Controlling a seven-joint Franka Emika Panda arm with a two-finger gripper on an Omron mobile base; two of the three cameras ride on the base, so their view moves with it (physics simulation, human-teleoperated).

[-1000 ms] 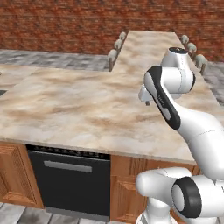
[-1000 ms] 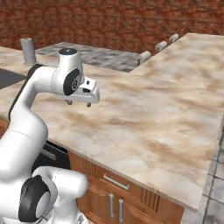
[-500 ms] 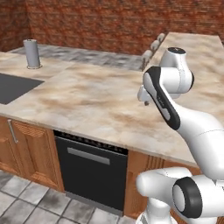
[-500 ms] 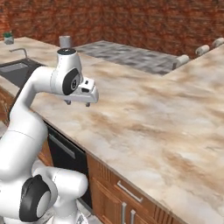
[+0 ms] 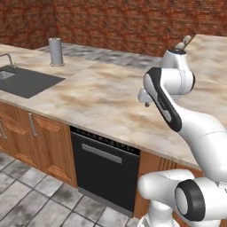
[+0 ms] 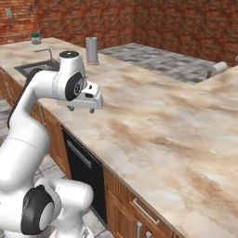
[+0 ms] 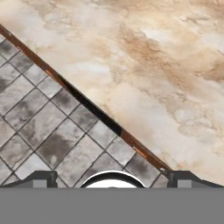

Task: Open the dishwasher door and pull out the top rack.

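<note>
Left base view: one dishwasher door (image 5: 105, 173), a flat black panel with one grey bar handle (image 5: 107, 154), shut beneath the counter (image 5: 102, 95). Right base view: one gripper (image 6: 80, 109), fingers spread, holding nothing, above the counter. Hand view: counter edge over floor tiles (image 7: 43, 131).

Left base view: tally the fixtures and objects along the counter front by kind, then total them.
Dishwasher door, black, shut: 1
Sink: 1
Faucet: 1
Grey cylinder canister: 1
Wooden cabinet doors left of the dishwasher, at least partly in frame: 2
Total: 6
</note>
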